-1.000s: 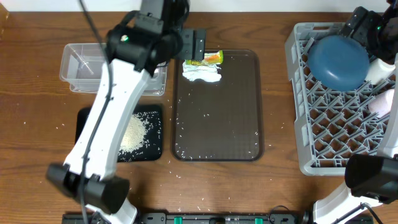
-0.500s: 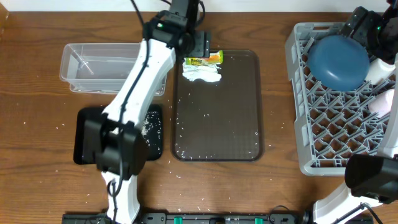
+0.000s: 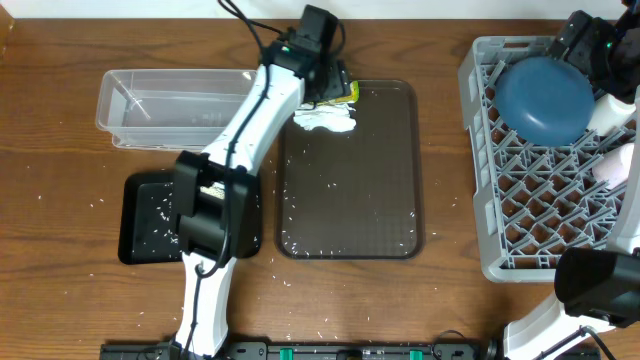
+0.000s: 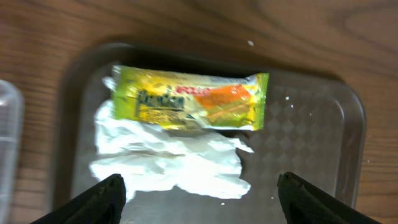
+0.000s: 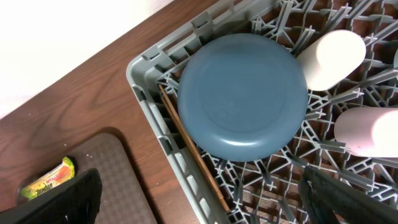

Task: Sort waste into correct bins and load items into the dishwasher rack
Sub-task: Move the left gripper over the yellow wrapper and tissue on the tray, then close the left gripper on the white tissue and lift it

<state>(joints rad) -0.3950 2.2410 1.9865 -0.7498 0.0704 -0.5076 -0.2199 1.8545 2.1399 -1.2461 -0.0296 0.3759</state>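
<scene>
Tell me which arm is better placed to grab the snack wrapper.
Left. The open left gripper hovers over the wrapper and napkin on the brown tray; the right gripper sits over the dark-blue bowl in the rack.

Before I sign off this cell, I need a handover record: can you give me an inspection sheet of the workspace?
Surface: wooden table, sprinkled with stray rice grains.
Job's things: snack wrapper partly over the napkin on the brown serving tray; clear tub and black tray to its left, grains in the black one; dark-blue bowl upturned, pink cup and chopsticks in the rack.
Clutter: loose grains only.
End effectors: left end effector open above the wrapper; right end effector open, empty, over the rack.
Cables: black cable along the left arm.
Surroundings: white area past the table edge.
</scene>
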